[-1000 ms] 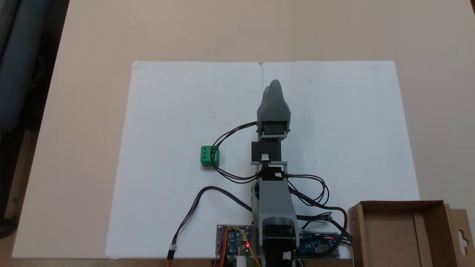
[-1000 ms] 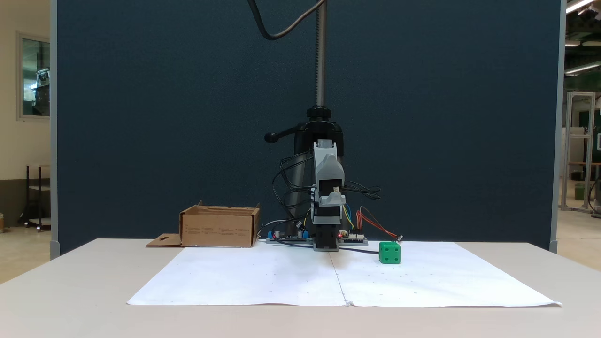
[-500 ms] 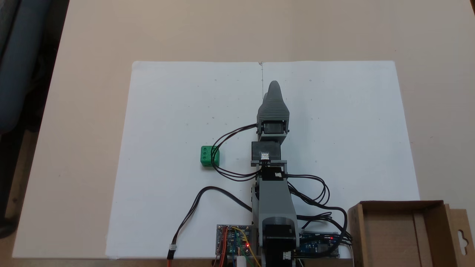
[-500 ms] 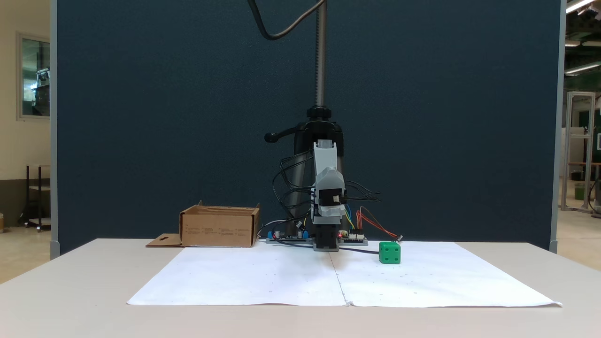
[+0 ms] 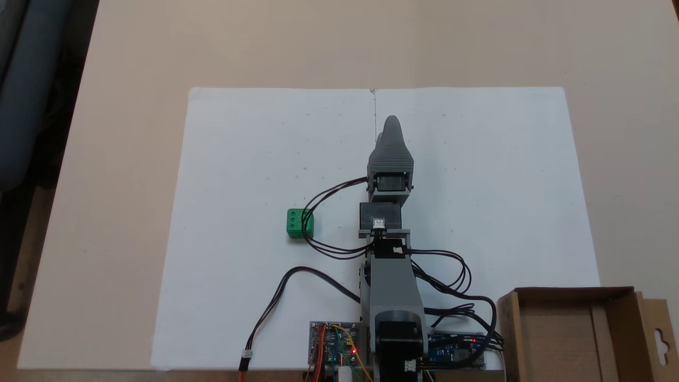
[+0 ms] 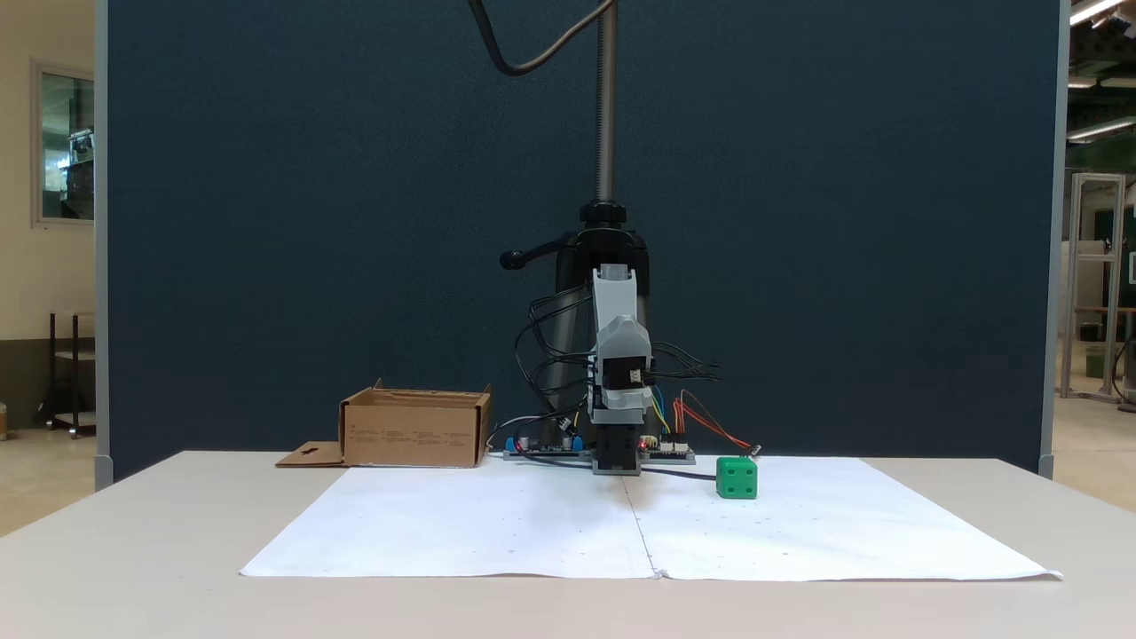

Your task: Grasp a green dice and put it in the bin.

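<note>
My gripper (image 5: pixel 391 123) is pointing away with its tips stacking, so their gap is staying unreadable. My black cable (image 5: pixel 313 204) is crossing the green dice (image 5: pixel 299 223). The frame edge is cutting off the bin (image 5: pixel 573 293).

lab or workshop hall, dark partition screen (image 6: pixel 355 222), exposed ceiling lights, metal frames behind, bare circuit boards (image 5: pixel 333 344)

Green dice (image 5: pixel 299 223): smooth, glossy plastic. Bin (image 5: pixel 575 334): matt brown corrugated cardboard, beside matt white paper sheets (image 5: pixel 238 159) on a smooth beige table (image 5: pixel 132 79).
</note>
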You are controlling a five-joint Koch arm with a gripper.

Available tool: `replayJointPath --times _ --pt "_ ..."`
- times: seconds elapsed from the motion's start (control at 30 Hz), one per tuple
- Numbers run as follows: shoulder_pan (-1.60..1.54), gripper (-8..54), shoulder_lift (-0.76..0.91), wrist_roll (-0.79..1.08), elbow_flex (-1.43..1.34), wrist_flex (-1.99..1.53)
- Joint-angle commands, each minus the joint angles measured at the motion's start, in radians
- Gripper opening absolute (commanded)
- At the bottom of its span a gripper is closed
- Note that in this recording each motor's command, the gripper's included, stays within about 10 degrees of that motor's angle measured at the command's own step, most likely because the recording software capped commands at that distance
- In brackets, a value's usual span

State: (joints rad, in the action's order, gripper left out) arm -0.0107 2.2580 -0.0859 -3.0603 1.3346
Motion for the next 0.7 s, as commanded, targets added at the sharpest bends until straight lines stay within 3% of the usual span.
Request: replayJointPath --times 0.0,0.67 --pt "-0.015 44.6 0.107 0.060 -0.067 0.018" --pt "-0.021 44.6 0.107 0.064 -0.067 0.018"
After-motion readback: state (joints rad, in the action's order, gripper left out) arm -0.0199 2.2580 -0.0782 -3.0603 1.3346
